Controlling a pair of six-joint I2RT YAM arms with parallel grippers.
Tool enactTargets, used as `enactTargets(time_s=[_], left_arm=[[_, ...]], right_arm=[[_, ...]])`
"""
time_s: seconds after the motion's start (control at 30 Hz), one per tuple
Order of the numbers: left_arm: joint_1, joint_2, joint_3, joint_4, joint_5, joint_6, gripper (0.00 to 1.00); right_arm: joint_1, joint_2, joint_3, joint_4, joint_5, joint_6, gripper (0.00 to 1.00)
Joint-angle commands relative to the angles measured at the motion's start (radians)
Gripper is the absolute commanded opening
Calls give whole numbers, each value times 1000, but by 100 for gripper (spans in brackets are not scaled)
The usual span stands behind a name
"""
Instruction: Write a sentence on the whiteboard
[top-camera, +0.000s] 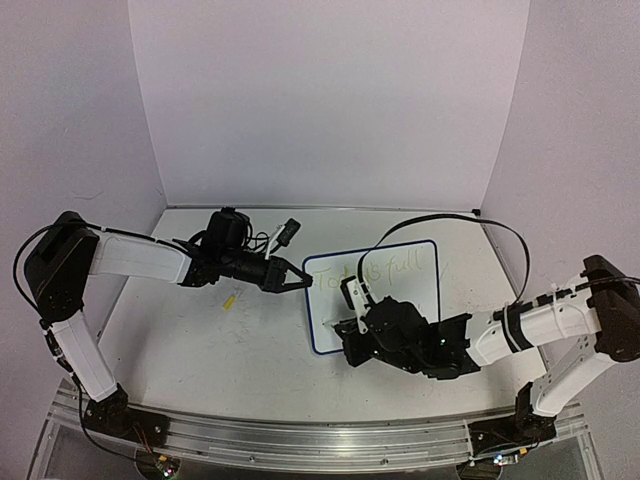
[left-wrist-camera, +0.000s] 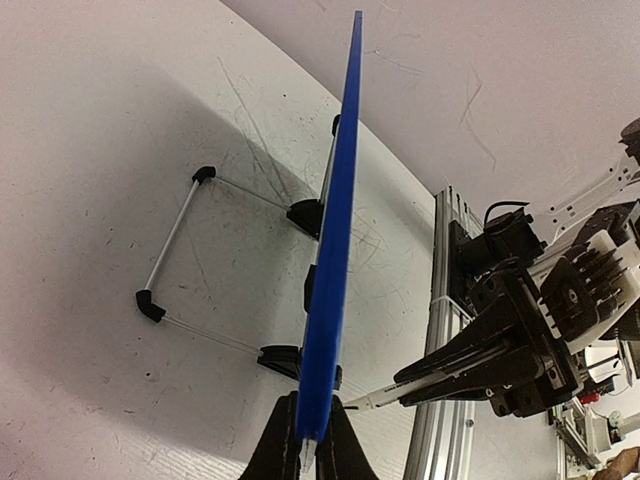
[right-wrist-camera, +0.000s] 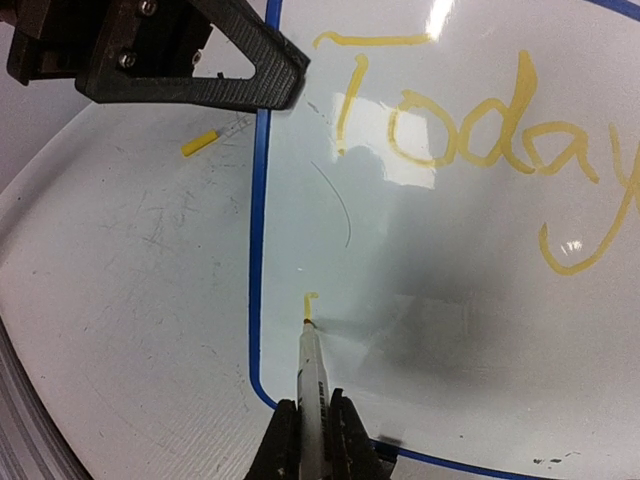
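Left fingers (left-wrist-camera: 272, 452) pinch one whiteboard (left-wrist-camera: 335, 250); right fingers (right-wrist-camera: 280, 445) grip one marker (right-wrist-camera: 312, 370)

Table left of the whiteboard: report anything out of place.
A small yellow piece, maybe a marker cap, lies loose on the table left of the whiteboard. Faint grey scribbles mark the surface around it.

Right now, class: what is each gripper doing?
Left gripper: closed on the edge of the whiteboard.
Right gripper: closed on a marker.
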Motion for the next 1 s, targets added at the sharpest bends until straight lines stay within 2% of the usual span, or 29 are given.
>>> enactTargets(time_s=[0.0, 0.43, 0.97], left_arm=[[-1, -6, 30, -35, -23, 14, 0], [-3, -7, 30, -36, -22, 14, 0], [-4, -12, 30, -36, -22, 16, 0]], right_arm=[[0, -11, -15, -7, 18, 19, 0], [-9, -57, -12, -24, 121, 42, 0], [-11, 6, 51, 23, 79, 6, 0]])
